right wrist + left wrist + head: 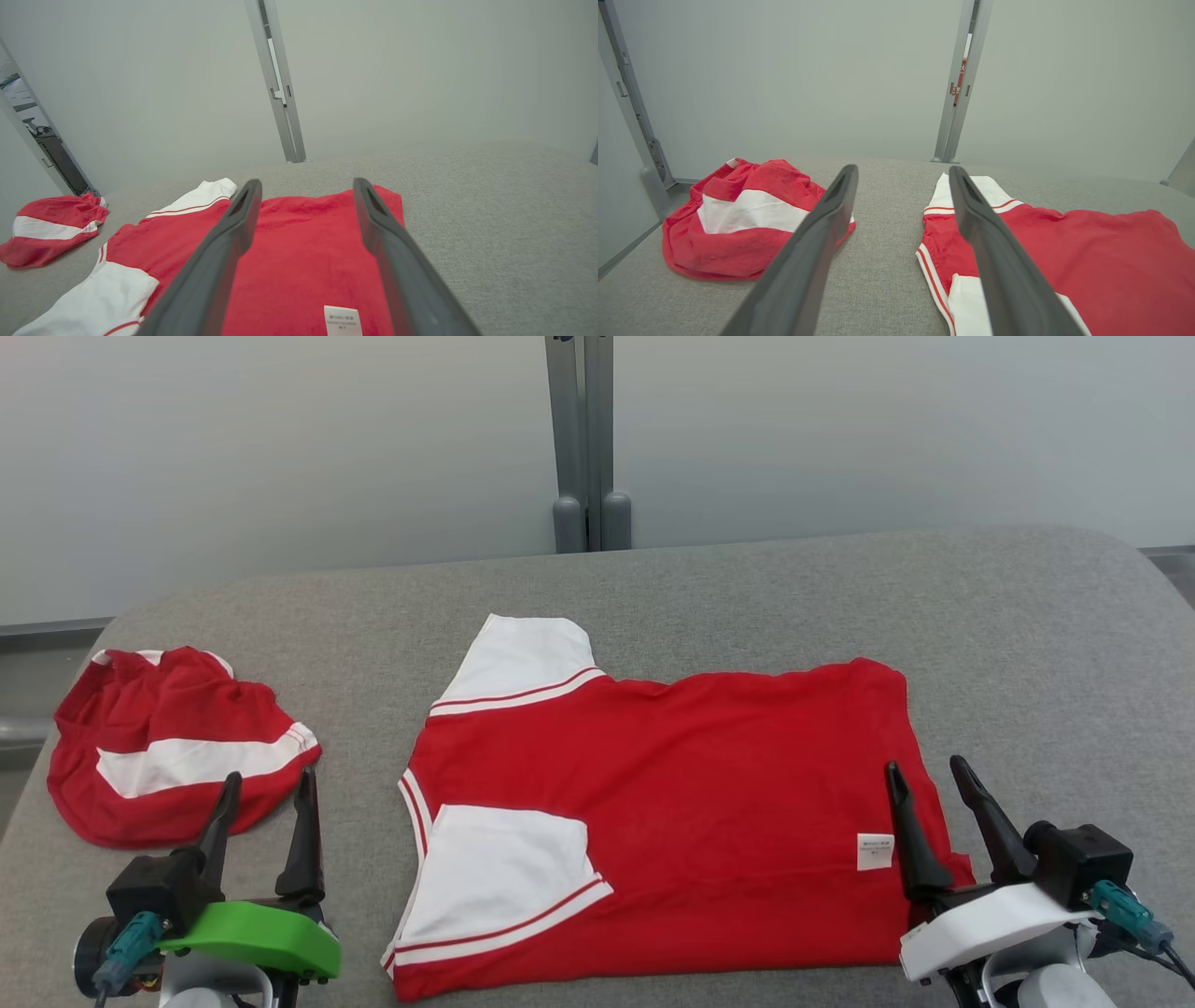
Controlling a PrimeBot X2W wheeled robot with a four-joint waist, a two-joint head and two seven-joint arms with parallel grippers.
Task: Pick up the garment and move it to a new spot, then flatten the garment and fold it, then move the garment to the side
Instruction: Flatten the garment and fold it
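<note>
The red T-shirt (672, 803) with white sleeves lies spread flat on the grey desk (1027, 644), sleeves toward the robot's left, hem toward its right. Right gripper (927, 767): jaws released, empty, at the T-shirt's near hem corner, beside its white label (875, 851). Left gripper (269, 782): jaws released, empty, left of the T-shirt and apart from it. Crumpled red-and-white shorts (168, 747) lie farther left of the T-shirt.
</note>
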